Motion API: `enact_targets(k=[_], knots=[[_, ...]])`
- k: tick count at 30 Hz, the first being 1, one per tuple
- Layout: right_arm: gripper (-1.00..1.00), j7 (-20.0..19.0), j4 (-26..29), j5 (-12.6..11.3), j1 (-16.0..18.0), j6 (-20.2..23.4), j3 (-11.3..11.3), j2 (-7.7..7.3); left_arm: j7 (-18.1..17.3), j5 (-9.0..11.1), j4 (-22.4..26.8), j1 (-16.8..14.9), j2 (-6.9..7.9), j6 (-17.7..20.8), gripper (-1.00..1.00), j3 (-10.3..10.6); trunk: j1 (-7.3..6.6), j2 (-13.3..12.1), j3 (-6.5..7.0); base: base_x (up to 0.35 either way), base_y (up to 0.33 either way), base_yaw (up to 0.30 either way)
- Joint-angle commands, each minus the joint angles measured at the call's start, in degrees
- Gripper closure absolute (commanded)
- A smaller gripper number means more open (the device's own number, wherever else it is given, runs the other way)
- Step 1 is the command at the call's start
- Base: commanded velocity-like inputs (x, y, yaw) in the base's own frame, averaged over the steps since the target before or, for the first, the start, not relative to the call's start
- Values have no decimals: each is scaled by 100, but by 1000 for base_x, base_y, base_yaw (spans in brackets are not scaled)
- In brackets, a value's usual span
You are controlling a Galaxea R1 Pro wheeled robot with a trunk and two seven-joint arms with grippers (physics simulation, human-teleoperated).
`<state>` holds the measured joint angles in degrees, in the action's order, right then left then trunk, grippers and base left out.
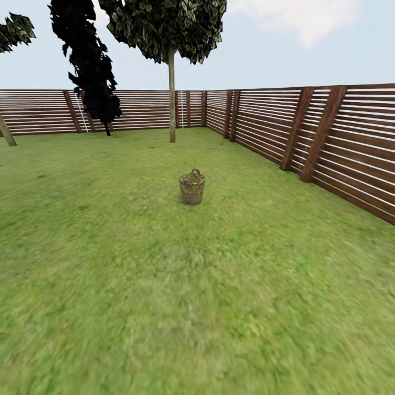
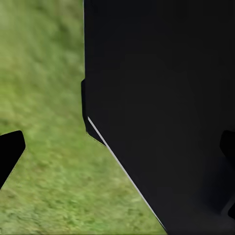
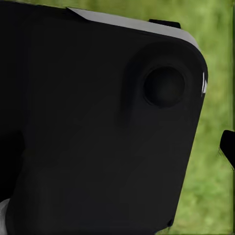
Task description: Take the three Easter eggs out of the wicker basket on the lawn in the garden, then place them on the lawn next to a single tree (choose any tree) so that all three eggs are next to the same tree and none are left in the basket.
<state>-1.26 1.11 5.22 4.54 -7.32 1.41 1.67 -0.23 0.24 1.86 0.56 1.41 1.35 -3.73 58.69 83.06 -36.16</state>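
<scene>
- Eggs: a speck of yellow shows at the rim of the basket (image 1: 192, 188); how many lie inside I cannot tell at this range.
- Far left, a slanted pale trunk (image 1: 6, 131) leans by the fence (image 1: 340, 137); next along stands a black-leaved column tree (image 1: 90, 66), then the tree (image 1: 171, 93) with a pale, thin trunk, beyond the basket.
- Basket: upright on the lawn (image 1: 164, 307), alone in mid-yard, one loop handle raised, well ahead of the robot and far out of reach of either arm.
- Fence slats run along the back and down the right side.
- Left wrist view: grass and a large black body of the robot (image 2: 161, 112); a dark tip shows at the edge, but I cannot tell how the left jaws stand.
- Right wrist view: much the same, a black panel (image 3: 98, 122) over grass; the right jaws' spread cannot be told either.
- Step in hand, as I judge it: the approach, nothing yet picked.
- Next move calls for driving forward until the basket sits just under the jaws, then lowering one arm into its mouth.
</scene>
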Motion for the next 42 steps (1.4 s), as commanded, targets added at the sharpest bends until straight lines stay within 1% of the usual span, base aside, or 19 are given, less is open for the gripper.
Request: enact_targets(k=[1, 42], knots=[[-100, 3, -5, 49, 3, -15, 8, 0, -3, 2, 16, 5, -1, 14, -100, -37, 4, 2, -4, 340, 0, 0], [-100, 3, -5, 40, 3, -15, 5, -18, -2, 4, 16, 5, -1, 14, -100, -31, 4, 2, -4, 340, 0, 0]])
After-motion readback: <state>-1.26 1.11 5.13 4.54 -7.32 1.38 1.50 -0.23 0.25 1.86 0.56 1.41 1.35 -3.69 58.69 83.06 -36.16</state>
